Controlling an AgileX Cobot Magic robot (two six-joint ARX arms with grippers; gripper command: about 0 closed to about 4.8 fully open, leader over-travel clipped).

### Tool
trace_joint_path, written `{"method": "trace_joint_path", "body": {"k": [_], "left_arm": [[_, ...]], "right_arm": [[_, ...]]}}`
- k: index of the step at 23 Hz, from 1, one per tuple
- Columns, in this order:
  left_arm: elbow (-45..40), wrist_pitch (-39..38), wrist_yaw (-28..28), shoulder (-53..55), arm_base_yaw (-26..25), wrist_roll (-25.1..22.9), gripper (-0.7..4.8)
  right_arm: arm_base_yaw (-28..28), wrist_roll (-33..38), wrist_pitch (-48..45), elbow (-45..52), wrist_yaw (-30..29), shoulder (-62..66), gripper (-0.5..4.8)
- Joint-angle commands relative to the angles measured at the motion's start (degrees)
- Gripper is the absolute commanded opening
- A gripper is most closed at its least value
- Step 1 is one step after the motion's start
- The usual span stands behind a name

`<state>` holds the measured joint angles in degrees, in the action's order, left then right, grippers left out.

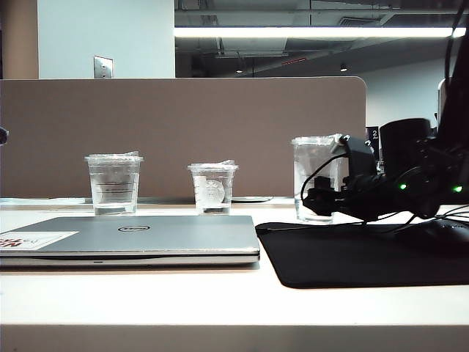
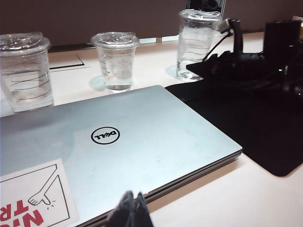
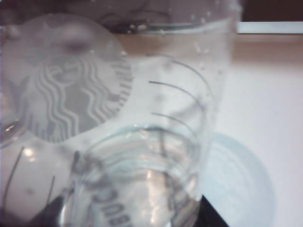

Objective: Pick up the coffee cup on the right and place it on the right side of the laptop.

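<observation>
In front of a brown partition panel (image 1: 183, 136), the pale desk (image 1: 220, 301) carries everything the task needs. Landmark: the thin silver-grey Dell laptop (image 1: 132, 236), closed flat with a white red-printed sticker on its lid. To its right lies a black mouse pad (image 1: 352, 253), and just behind that pad's far left corner stands the coffee cup (image 1: 316, 178), a tall clear plastic cup with a flat clear lid, faint rings on its wall and a little clear liquid, upright with its long axis vertical.

The right gripper (image 1: 322, 198) has reached in level from the right and sits against the cup's lower half; its fingers appear to bracket the cup, and the right wrist view is filled by the cup's wall (image 3: 156, 142). Whether the fingers truly pinch it or merely flank it I cannot tell.

The left gripper (image 2: 130, 210) hangs over the laptop's near edge, fingers pressed together, far from the cup, so the right arm is plainly the nearer.

Behind the laptop stand a shorter clear ringed cup (image 1: 113, 183) and a small clear cup with a round white logo (image 1: 212, 188); neither appears to block a short carry toward the laptop's right side.
</observation>
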<state>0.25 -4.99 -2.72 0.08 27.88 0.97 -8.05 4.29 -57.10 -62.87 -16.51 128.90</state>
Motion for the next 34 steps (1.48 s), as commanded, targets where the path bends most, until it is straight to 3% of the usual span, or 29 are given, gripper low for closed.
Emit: {"method": "trace_joint_path", "body": {"k": [1, 12, 16, 24, 34], "left_arm": [[0.2, 0.8, 0.1, 0.0, 0.0, -0.1, -0.05], [0.2, 0.8, 0.1, 0.0, 0.0, -0.1, -0.05], [0.2, 0.8, 0.1, 0.0, 0.0, -0.1, -0.05], [0.2, 0.8, 0.1, 0.0, 0.0, -0.1, -0.05], [0.2, 0.8, 0.1, 0.0, -0.1, -0.1, -0.05]], "right_arm": [[-0.1, 0.2, -4.0, 2.3, -0.4, -3.3, 3.25], [-1.0, 0.2, -4.5, 12.8, -4.2, -17.6, 3.22], [-2.1, 0.3, -4.5, 22.3, -4.2, -25.7, 3.23], [-6.6, 0.2, -4.9, 29.9, -3.2, -26.9, 3.22], [-10.1, -1.9, -4.9, 30.9, -0.3, -23.7, 3.22]]}}
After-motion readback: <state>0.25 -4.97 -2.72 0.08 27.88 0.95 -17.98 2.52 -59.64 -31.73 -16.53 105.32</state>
